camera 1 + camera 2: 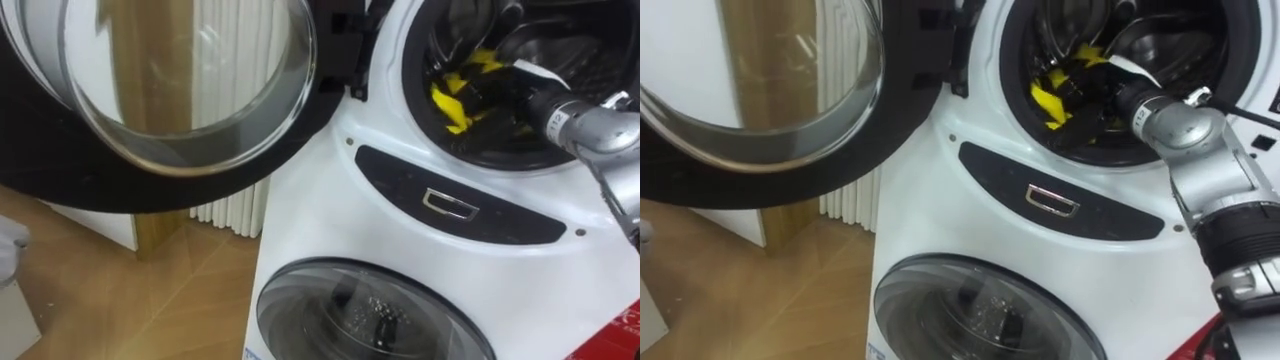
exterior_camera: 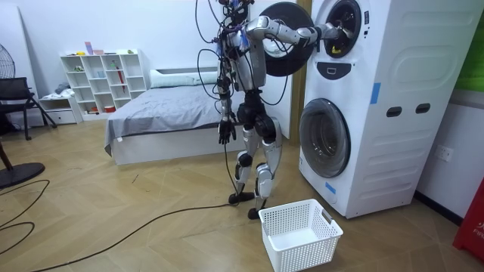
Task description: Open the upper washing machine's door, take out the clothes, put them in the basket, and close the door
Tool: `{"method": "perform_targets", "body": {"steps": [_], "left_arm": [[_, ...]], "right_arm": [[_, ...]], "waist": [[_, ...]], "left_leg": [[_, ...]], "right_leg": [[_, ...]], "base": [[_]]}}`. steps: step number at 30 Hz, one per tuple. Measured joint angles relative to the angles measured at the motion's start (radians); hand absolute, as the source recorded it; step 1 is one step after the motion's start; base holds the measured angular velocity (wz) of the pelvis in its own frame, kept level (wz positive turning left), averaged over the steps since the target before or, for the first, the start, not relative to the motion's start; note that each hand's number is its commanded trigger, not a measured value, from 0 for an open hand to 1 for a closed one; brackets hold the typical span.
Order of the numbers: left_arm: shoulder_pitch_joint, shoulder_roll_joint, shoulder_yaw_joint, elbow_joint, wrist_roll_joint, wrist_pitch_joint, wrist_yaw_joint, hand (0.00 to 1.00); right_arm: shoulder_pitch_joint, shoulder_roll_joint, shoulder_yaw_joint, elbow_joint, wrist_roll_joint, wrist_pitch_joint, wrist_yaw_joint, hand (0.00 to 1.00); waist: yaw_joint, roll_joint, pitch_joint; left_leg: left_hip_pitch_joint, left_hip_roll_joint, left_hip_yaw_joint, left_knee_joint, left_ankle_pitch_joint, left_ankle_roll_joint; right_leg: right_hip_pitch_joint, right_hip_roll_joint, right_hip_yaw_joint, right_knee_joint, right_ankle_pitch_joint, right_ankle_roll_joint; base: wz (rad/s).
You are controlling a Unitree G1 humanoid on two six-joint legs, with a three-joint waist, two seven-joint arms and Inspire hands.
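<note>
One yellow cloth [image 1: 449,103] lies in the upper drum [image 1: 490,150], right hand [image 1: 503,91] inside, grip impossible to tell.

Right arm outstretched at shoulder height, right hand [image 1: 505,92] foremost; left hand [image 2: 224,132] hanging beside the thigh.

Bright, even indoor light fills the room, and shadows on the wooden floor [image 2: 151,204] are soft and faint. Pale glare streaks the rim of the open door glass [image 1: 190,90]. Inside the washing machine [image 2: 378,113], the drum [image 1: 460,40] lies in deep shadow.
</note>
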Motion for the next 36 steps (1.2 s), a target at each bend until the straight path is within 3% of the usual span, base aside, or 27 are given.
{"method": "perform_targets", "body": {"steps": [11, 13, 16, 22, 25, 31, 36], "left_arm": [[-0.038, 0.008, -0.015, -0.001, -0.002, -0.016, 0.018, 0.0], [-0.04, 0.011, -0.04, -0.001, -0.001, -0.027, 0.029, 0.0], [-0.039, 0.011, -0.04, -0.001, -0.002, -0.035, 0.03, 0.0], [-0.023, 0.006, -0.037, 0.0, 0.0, -0.063, 0.043, 0.0], [-0.022, 0.004, -0.037, 0.001, -0.009, -0.071, 0.051, 0.0], [-0.005, 0.003, -0.038, 0.005, -0.046, -0.106, 0.073, 0.0], [0.003, -0.026, -0.038, 0.032, -0.1, -0.113, 0.101, 0.0]], "right_arm": [[0.001, -0.005, 0.003, -0.005, 0.022, -0.034, 0.043, 1.0], [0.005, -0.005, 0.003, -0.044, 0.022, -0.038, 0.038, 1.0], [0.016, -0.005, 0.003, -0.091, 0.024, -0.041, 0.034, 1.0], [0.083, -0.008, 0.001, -0.286, -0.017, -0.037, 0.005, 1.0], [0.152, -0.011, -0.002, -0.425, -0.048, -0.029, -0.029, 1.0], [0.279, -0.012, -0.029, -0.679, -0.046, -0.018, -0.117, 1.0], [0.435, 0.007, -0.059, -0.986, 0.019, -0.009, -0.176, 1.0]], "waist": [[0.002, 0.009, 0.0011], [-0.002, 0.018, 0.0053], [-0.006, 0.028, 0.005], [-0.01, 0.034, -0.0018], [-0.012, 0.036, -0.0053], [-0.032, 0.043, -0.003], [-0.039, 0.076, 0.0064]], "left_leg": [[-0.001, 0.003, 0.01, 0.0, 0.002, -0.003], [-0.003, 0.004, 0.012, 0.0, 0.002, -0.003], [-0.004, 0.006, 0.022, -0.004, 0.002, -0.003], [-0.002, 0.016, 0.057, -0.014, 0.003, -0.004], [-0.001, 0.019, 0.067, -0.016, 0.003, -0.004], [0.016, 0.024, 0.084, -0.025, 0.003, -0.004], [0.029, 0.031, 0.128, -0.04, 0.003, -0.004]], "right_leg": [[-0.007, 0.006, 0.007, -0.001, 0.006, -0.007], [-0.01, 0.006, 0.008, -0.001, 0.006, -0.007], [-0.016, 0.008, 0.013, 0.0, 0.008, -0.009], [-0.033, 0.021, 0.045, 0.0, 0.012, -0.013], [-0.036, 0.024, 0.056, -0.003, 0.011, -0.012], [-0.027, 0.032, 0.072, -0.017, 0.011, -0.012], [-0.031, 0.036, 0.105, -0.014, 0.012, -0.01]], "base": [[-0.04], [-0.04], [-0.09], [-0.17], [-0.13], [-0.07], [-0.21]]}}
